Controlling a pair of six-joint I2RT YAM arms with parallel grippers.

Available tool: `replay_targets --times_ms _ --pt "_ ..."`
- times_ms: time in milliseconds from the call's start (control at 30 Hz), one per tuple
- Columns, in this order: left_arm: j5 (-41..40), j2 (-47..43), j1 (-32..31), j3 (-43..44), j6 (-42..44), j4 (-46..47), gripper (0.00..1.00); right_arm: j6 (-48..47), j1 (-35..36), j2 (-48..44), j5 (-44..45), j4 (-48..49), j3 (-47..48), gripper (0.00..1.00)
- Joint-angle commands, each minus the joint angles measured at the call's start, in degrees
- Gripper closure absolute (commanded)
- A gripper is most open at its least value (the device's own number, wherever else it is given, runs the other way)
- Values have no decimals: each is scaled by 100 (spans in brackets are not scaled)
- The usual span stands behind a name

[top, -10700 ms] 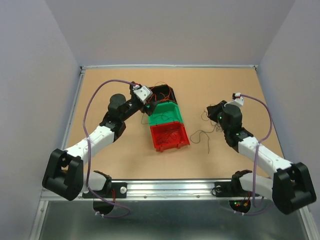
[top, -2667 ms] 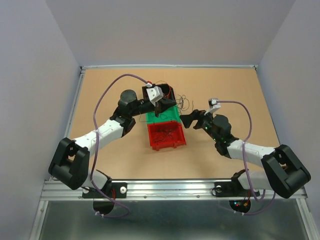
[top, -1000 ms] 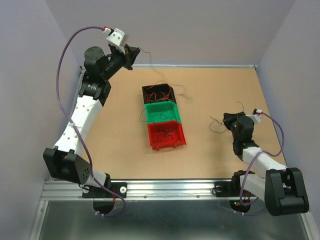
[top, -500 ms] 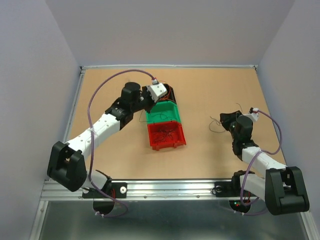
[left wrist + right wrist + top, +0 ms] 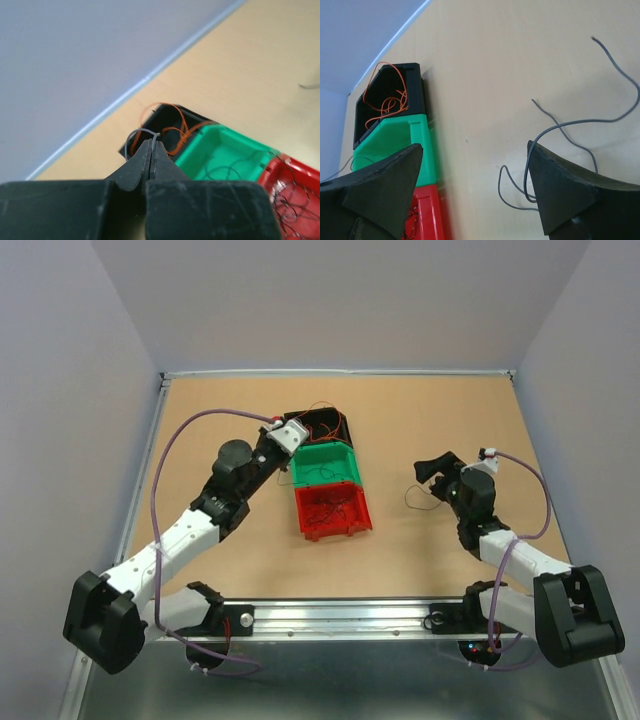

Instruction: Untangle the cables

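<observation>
Three small bins stand in a row: black (image 5: 322, 424), green (image 5: 325, 466) and red (image 5: 334, 511). Orange cables (image 5: 170, 129) loop in the black bin (image 5: 165, 120), and dark cables (image 5: 295, 197) lie in the red bin. My left gripper (image 5: 151, 142) hovers at the black bin's left edge (image 5: 297, 443), shut on a thin grey cable (image 5: 142, 131) that loops off its tips. To the right of the bins, my right gripper (image 5: 475, 167) stands open (image 5: 432, 472) over loose grey cables (image 5: 580, 122) lying on the table (image 5: 412, 498). One strand touches its right finger (image 5: 560, 185).
The brown tabletop (image 5: 230, 540) is bounded by a raised metal edge (image 5: 340, 372) and lavender walls. In the right wrist view the green bin (image 5: 395, 145) and the red bin (image 5: 427, 215) lie to the left of the open fingers. Thick lavender arm cables arc over both arms.
My left arm has swung down from high at the back left to the black bin, still shut. My right gripper has opened and let go of the grey cable, which now lies on the table.
</observation>
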Motion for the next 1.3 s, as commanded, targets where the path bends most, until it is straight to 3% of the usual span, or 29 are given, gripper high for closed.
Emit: replay_targets --times_ms 0,100,200,467,600,800,1033,1267 --pt "-1133 -514 10 -209 -203 1109 100 -292 147 -36 146 141 527 8" --pt "-1627 -874 1 -402 -221 1486 100 -327 200 -44 252 -36 632 4" --pt "-1462 -1278 10 -325 -19 1733 100 -362 217 -71 278 -36 650 4" --pt "-1065 -736 10 1573 183 662 100 -398 226 -62 252 -10 632 4" --pt "-355 -358 1 2748 140 -214 100 -398 226 -36 217 -1 633 4" --pt "139 38 -25 3253 25 -622 100 -389 226 -62 208 8 624 4" --pt "631 267 -51 2613 43 -587 100 -389 226 -97 199 17 606 4" --pt "1238 346 -86 724 60 230 100 -406 226 -176 147 34 580 4"
